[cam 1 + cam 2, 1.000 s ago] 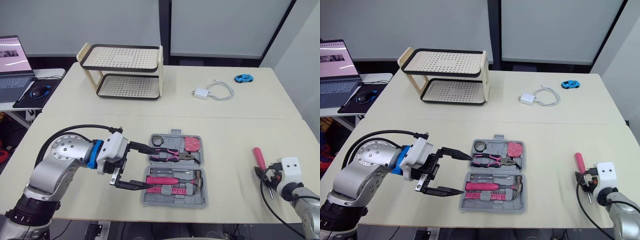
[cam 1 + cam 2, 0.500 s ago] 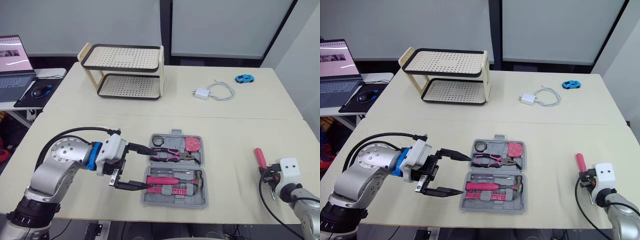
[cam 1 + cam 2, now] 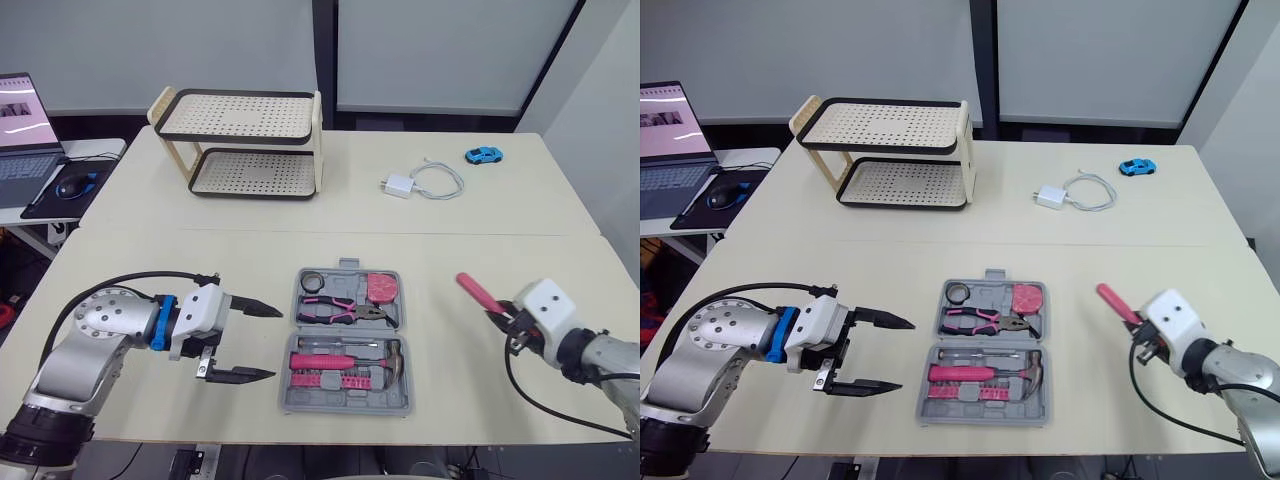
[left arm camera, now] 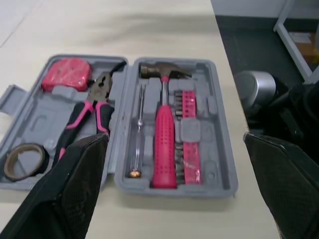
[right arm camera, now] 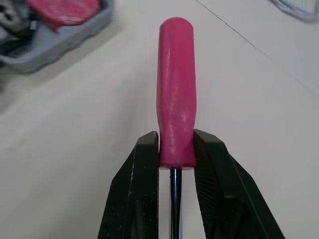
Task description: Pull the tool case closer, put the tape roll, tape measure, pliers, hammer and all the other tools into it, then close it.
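The grey tool case (image 3: pixel 346 404) lies open near the table's front edge. In it lie a tape roll (image 3: pixel 314 283), pink-handled pliers (image 3: pixel 338 311), a pink tape measure (image 3: pixel 380 288), a hammer (image 3: pixel 338 360), a slim screwdriver (image 4: pixel 138 134) and a strip of bits (image 4: pixel 190 134). My left gripper (image 3: pixel 275 342) stands open just left of the case, with nothing between its fingers (image 4: pixel 75 194). To the right of the case, above the table, my right gripper (image 3: pixel 503 321) is shut on a pink-handled screwdriver (image 5: pixel 175 94), whose handle points toward the case.
A two-tier perforated rack (image 3: pixel 240 145) stands at the back left. A white charger with its cable (image 3: pixel 398 186) and a blue toy car (image 3: pixel 483 156) lie at the back right. A laptop (image 3: pixel 20 140) and a mouse (image 3: pixel 70 185) sit on a side table at the left.
My left gripper has drawn back to the left, away from the case's edge. My right gripper has carried the screwdriver up and left, closer to the case.
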Controlling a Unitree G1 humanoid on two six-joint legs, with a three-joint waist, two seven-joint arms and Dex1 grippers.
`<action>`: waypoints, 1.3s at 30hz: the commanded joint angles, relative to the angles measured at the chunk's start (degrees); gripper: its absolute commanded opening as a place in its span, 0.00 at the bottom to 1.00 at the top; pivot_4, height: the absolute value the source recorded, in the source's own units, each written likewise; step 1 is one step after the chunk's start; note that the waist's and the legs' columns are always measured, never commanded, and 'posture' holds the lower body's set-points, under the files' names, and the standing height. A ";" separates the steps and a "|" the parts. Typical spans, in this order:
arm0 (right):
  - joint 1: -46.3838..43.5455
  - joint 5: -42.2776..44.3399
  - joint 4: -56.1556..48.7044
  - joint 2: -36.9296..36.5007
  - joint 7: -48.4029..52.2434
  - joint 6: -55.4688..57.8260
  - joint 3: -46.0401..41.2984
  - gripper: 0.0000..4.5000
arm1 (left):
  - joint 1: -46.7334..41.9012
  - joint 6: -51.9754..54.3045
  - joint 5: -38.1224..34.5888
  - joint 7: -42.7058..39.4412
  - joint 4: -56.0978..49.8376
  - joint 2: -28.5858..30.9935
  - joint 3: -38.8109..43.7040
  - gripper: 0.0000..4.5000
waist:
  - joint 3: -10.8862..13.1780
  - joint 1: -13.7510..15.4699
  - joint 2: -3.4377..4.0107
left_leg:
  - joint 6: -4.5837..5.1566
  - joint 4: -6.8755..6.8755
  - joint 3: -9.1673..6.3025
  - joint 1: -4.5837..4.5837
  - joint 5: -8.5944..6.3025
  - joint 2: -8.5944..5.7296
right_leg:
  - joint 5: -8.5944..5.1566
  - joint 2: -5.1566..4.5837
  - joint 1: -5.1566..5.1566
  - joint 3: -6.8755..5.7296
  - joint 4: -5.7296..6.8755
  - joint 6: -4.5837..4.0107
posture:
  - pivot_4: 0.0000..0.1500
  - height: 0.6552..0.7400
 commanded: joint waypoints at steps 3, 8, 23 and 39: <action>-5.70 -1.46 -14.81 -7.34 7.14 5.50 14.42 0.15 | 2.80 -4.67 1.82 -2.27 -0.32 3.40 1.98 1.00 | 0.00 0.17 -0.02 | 0.00 0.00 -0.10 -0.04 0.00 0.03 | -0.03 0.01 0.00 -0.12 0.00 -0.05 | 1.00 0.94; -18.24 -3.25 -20.18 -3.63 8.62 15.64 32.34 0.15 | 7.39 -9.10 3.83 -4.04 -0.97 6.32 2.58 1.00 | 0.06 0.09 -0.13 | 0.00 0.01 -0.11 -0.20 0.00 0.02 | -0.04 -0.01 -0.17 -0.11 -0.02 -0.06 | 1.00 0.94; -37.45 -5.83 -9.85 15.64 3.35 29.27 56.58 0.15 | 14.55 -7.82 3.79 -2.67 -6.81 10.82 5.17 1.00 | 0.03 0.09 -0.19 | 0.01 0.09 -0.33 -0.93 0.02 0.00 | 0.12 -0.02 -0.82 -0.39 0.03 -0.11 | 1.00 0.94; -37.60 -7.15 -3.05 19.79 0.64 26.56 59.30 0.15 | 15.52 -5.88 3.77 -0.53 -9.30 10.43 5.31 1.00 | 0.02 -0.11 -0.19 | 0.01 0.12 -0.47 -0.91 0.02 0.01 | 0.13 0.00 -0.79 -0.54 0.14 -0.13 | 1.00 0.94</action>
